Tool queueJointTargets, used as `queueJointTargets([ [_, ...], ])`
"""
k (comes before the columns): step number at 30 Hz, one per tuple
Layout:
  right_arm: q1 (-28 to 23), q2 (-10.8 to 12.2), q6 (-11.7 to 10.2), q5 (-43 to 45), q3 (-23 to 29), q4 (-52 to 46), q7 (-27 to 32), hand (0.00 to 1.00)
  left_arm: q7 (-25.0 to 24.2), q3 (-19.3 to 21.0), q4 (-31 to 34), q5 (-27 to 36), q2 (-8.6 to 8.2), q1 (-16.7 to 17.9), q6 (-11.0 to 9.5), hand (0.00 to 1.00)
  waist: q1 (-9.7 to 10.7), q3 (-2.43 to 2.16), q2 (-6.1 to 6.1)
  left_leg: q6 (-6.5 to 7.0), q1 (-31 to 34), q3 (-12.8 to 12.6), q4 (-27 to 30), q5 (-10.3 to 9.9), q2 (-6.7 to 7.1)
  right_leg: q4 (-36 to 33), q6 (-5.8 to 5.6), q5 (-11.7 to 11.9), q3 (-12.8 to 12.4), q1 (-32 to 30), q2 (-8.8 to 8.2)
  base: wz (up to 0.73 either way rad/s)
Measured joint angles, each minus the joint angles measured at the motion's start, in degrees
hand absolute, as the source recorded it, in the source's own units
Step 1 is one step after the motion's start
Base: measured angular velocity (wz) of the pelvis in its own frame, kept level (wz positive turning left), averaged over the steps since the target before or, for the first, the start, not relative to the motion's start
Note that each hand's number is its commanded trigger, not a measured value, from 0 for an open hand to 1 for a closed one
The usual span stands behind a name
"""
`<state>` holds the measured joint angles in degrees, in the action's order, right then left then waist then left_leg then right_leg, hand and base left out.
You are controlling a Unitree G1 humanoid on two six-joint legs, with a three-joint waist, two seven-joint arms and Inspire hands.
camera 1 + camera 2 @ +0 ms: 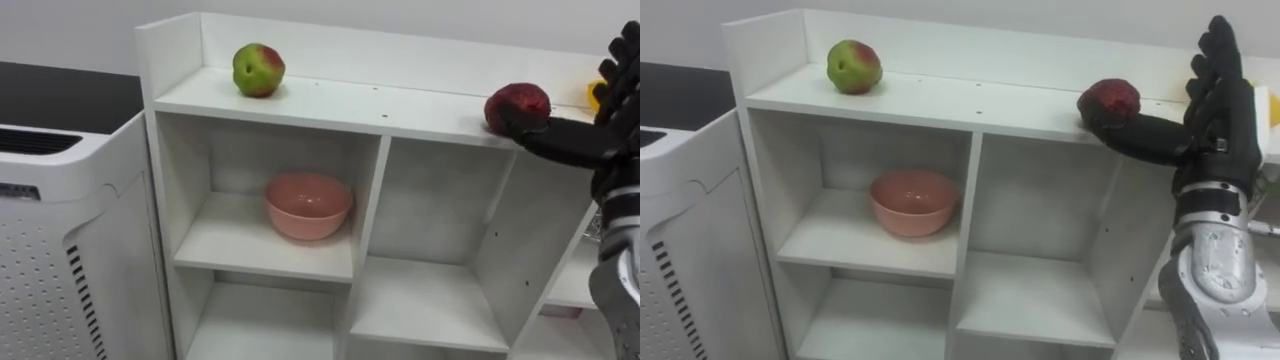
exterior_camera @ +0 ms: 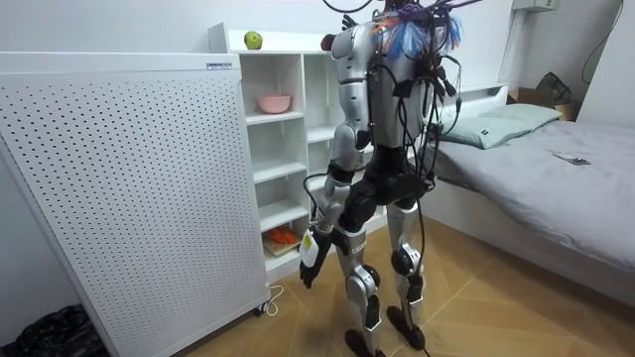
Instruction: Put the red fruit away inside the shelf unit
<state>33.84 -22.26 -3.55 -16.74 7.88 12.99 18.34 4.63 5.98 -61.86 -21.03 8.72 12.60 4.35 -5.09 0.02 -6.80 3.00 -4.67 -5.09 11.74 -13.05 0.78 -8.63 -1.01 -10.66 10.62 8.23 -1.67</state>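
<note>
- A dark red, rounded fruit point(image 1: 517, 104) with dull, slightly mottled skin is sitting on the top shelf of the white closet of open compartments point(image 1: 380, 108). It is lying toward the right end, close to the near edge.
- A green apple with a red blush point(image 1: 258, 69) is resting on the same top shelf, well apart to the left and nearer the far wall.
- The robot's black right hand point(image 1: 1215, 110) is standing just right of the dark red fruit. It is spread wide, with the fingers pointing straight up and apart from the fruit, and the thumb is reaching left to touch the fruit's lower near side.
- That thumb is covering the fruit's lower right part, so how the fruit is meeting the shelf there is hard to tell.
- A small yellow object point(image 1: 596, 93) is peeking out behind the right hand at the far right. It is mostly hidden, and I cannot tell what it is.
- A pink round bowl point(image 1: 308, 205) is sitting in the upper left compartment.
- In the room view the left hand point(image 2: 310, 260) is hanging beside the thigh, too small for me to tell whether it is open or closed.
- The robot is standing upright at the closet, with a white perforated appliance point(image 1: 60, 260) to the left and a grey-covered bed point(image 2: 556, 169) to the right.
- Something orange point(image 2: 283, 238) is lying in a low compartment, too small to make out.
</note>
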Motion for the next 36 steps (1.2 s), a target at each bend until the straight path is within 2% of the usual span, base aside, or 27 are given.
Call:
queueJointTargets([
  [4, 1.32, -1.44, 0.25, 0.05, -1.10, 2.72, -0.70, 0.00, -0.40, 0.09, 0.51, -1.73, 0.59, 0.17, 0.77, 0.00, -0.17, 0.01, -0.59, 0.00, 0.02, 0.10, 0.11, 0.00, 0.02, -0.02, 0.00, 0.00, 0.55, 0.01, -0.06, 0.01],
  [6, 2.85, -3.07, 2.02, -0.44, -2.13, 5.12, -2.00, 0.00, -0.84, 0.57, 1.66, -2.33, 0.80, 0.42, 1.66, 0.00, -0.07, 0.02, -0.62, 0.00, 0.13, 0.10, 0.13, 0.00, 0.05, -0.05, 0.00, 0.00, 0.75, 0.00, -0.11, 0.00],
  [12, 3.44, -4.35, 4.31, -1.20, -2.28, 5.67, -5.45, 0.00, -1.21, 0.71, 3.55, -3.90, 1.34, 0.42, 3.18, 0.00, -0.05, 0.02, -0.61, -0.02, 0.63, 0.54, 0.08, 0.01, 0.02, -0.05, 0.00, 0.00, 1.30, -0.08, -0.05, 0.03],
  [19, 3.46, -5.15, 4.91, -3.62, -2.74, 6.54, -7.62, 0.00, -1.08, 1.40, 4.50, -3.95, 1.39, 0.47, 4.02, 0.00, -0.22, -0.01, -0.65, -0.02, 0.39, 0.59, 0.09, 0.01, 0.07, -0.02, 0.00, 0.00, 1.21, -0.11, -0.08, 0.00],
  [20, 3.46, -5.38, 4.92, -4.06, -2.87, 6.60, -8.05, 0.07, -1.06, 1.75, 4.50, -3.95, 1.39, 0.57, 4.05, 0.00, -0.27, -0.02, -0.67, -0.02, 0.34, 0.60, 0.09, 0.01, 0.06, -0.01, 0.00, 0.00, 1.14, -0.08, -0.07, 0.00],
  [21, 3.46, -5.79, 4.92, -4.72, -3.27, 6.64, -8.62, 0.34, -1.01, 1.78, 4.50, -3.95, 1.39, 0.58, 4.09, 0.00, -0.24, -0.01, -0.65, -0.02, 0.34, 0.60, 0.09, 0.01, 0.06, 0.00, 0.00, 0.00, 1.11, -0.07, -0.06, 0.00],
  [23, 3.46, -7.26, 4.95, -5.60, -4.52, 6.72, -9.47, 1.00, -0.95, 1.78, 4.51, -3.95, 1.39, 0.59, 4.16, 0.00, -0.19, 0.00, -0.64, -0.02, 0.37, 0.59, 0.09, 0.01, 0.06, 0.02, 0.00, 0.00, 1.14, -0.10, -0.07, 0.00],
  [28, 3.46, -8.48, 6.10, -5.71, -4.95, 6.86, -11.46, 1.00, -0.48, 1.77, 4.52, -3.94, 1.39, 0.70, 4.79, 0.00, -0.23, 0.00, -0.63, -0.02, 0.46, 0.58, 0.09, 0.01, 0.02, 0.01, 0.00, 0.00, 1.16, -0.18, -0.03, 0.00],
  [32, 3.46, -9.61, 6.10, -5.61, -6.29, 6.93, -12.24, 1.00, -0.05, 1.78, 4.52, -3.94, 1.41, 0.73, 4.91, 0.00, -0.31, -0.18, -0.65, -0.03, 0.94, 0.55, 0.11, 0.02, 0.02, -0.03, 0.00, 0.00, 1.18, -0.69, -0.02, 0.00],
  [36, 3.46, -9.71, 5.72, -5.66, -6.46, 6.87, -12.15, 1.00, -0.04, 1.78, 4.52, -3.95, 1.46, 0.72, 4.88, 0.00, -0.26, -0.31, -0.47, -0.05, 0.97, 0.54, 0.16, 0.03, 0.02, -0.01, 0.01, 0.01, 1.19, -0.70, -0.02, 0.00],
])
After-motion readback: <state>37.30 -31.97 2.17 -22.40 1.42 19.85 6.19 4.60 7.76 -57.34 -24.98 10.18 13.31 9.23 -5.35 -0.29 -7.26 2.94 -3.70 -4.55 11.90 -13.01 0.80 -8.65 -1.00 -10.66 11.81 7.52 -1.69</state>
